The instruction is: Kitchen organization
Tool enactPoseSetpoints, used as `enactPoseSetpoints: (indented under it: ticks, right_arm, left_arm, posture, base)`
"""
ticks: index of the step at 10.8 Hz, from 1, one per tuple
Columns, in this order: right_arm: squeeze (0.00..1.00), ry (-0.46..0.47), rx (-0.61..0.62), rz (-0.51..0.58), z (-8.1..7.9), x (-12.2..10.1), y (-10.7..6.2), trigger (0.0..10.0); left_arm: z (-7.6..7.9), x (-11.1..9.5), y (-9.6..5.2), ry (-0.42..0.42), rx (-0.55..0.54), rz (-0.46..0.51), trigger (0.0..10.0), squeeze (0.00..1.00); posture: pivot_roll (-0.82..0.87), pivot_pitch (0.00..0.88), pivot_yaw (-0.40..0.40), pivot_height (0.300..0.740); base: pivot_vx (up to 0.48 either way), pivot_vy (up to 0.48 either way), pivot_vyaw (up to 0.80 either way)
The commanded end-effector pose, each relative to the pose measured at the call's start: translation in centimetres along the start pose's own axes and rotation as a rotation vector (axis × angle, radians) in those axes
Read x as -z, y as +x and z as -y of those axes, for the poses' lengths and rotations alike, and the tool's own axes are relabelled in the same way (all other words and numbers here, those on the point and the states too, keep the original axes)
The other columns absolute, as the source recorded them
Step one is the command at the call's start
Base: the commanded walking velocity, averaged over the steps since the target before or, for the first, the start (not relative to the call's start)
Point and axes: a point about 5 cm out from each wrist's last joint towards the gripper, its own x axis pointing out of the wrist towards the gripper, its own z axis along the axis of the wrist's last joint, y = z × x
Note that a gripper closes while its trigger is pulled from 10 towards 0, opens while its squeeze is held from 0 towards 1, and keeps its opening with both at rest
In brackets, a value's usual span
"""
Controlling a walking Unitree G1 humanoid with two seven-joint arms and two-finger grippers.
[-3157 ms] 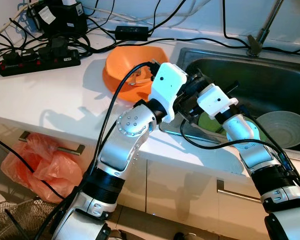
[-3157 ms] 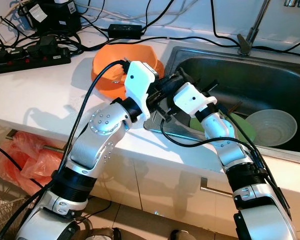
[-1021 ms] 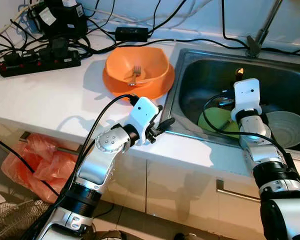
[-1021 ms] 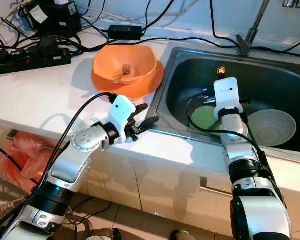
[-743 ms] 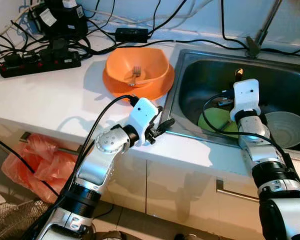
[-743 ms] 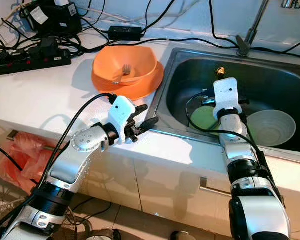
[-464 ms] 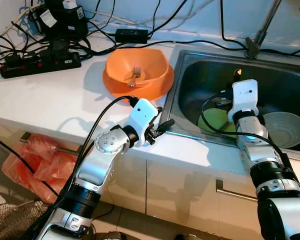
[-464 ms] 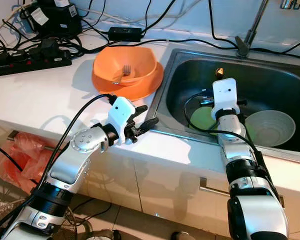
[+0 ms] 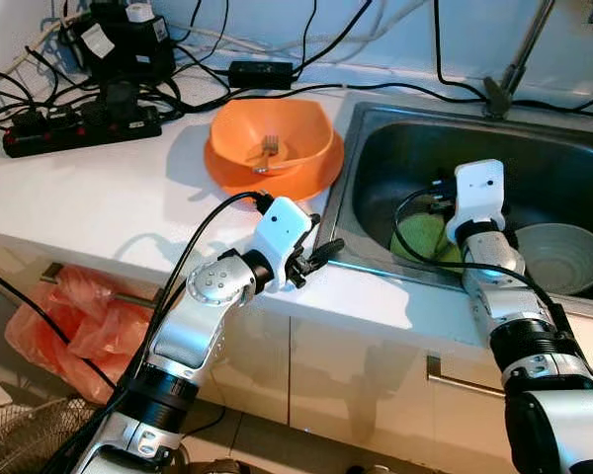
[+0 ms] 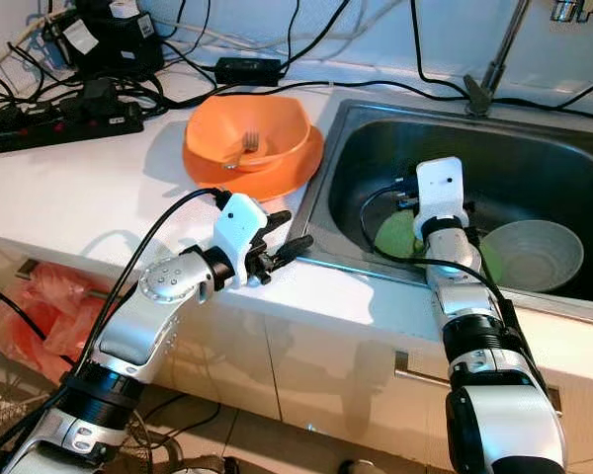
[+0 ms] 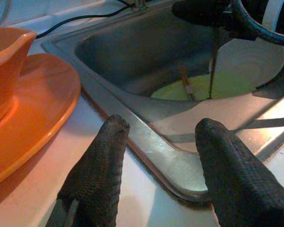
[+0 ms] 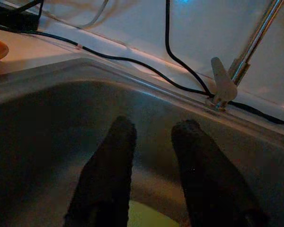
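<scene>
A white counter runs along the left of the scene, with a steel sink set into it on the right. The left gripper hovers over the near edge of the counter, just beside the sink's near left corner, its two black fingers spread wide with nothing between them. The right gripper hangs inside the sink above a green plate, pointing toward the far wall and the faucet; its fingers stand a little apart and hold nothing.

The green plate lies on the sink floor toward the near side, with a thin stick-like utensil resting on it. A grey bowl sits upright just to the right of the plate.

On the counter, left of the sink, an orange bowl stands on an orange plate, and a fork lies inside the bowl. At the far left, a black power strip and tangled cables rest against the wall. An orange plastic bag hangs below the counter.
</scene>
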Motion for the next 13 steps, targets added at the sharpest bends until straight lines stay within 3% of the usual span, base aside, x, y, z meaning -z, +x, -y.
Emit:
enactPoseSetpoints:
  ticks: [1, 5, 7, 8, 13]
  right_arm:
    - [0.00, 0.008, -0.004, -0.004, -0.2, 0.1, 0.0, 10.0]
    - [0.00, 0.008, -0.004, 0.054, -0.3, -0.9, 0.2, 10.0]
    - [0.00, 0.041, -0.018, 0.152, -0.6, -2.7, 0.5, 10.0]
    - [0.00, 0.073, -0.038, 0.248, -0.8, -4.5, 0.7, 10.0]
    - [0.00, 0.089, -0.073, 0.206, -2.0, -3.2, 0.3, 10.0]
  left_arm:
    - [0.2, 1.3, -0.3, -0.024, 0.010, -0.058, 10.0, 0.00]
    - [-0.2, 0.9, -0.3, -0.003, -0.020, -0.041, 10.0, 0.00]
    - [-0.6, -0.2, -0.3, 0.025, -0.046, 0.000, 10.0, 0.00]
    - [-1.3, -2.3, -0.4, 0.144, -0.114, 0.075, 10.0, 0.00]
    - [-3.0, -7.1, -2.5, 0.451, -0.354, 0.302, 10.0, 0.00]
  posture:
    - [0.09, 0.064, 0.016, 0.740]
    - [0.09, 0.068, 0.012, 0.740]
    - [0.09, 0.073, 0.010, 0.740]
    - [0.09, 0.074, 0.008, 0.740]
    - [0.11, 0.076, 0.001, 0.740]
  base:
    - [0.000, 0.000, 0.00]
    - [0.000, 0.000, 0.00]
    - [0.000, 0.000, 0.00]
    - [0.000, 0.000, 0.00]
    - [0.000, 0.000, 0.00]
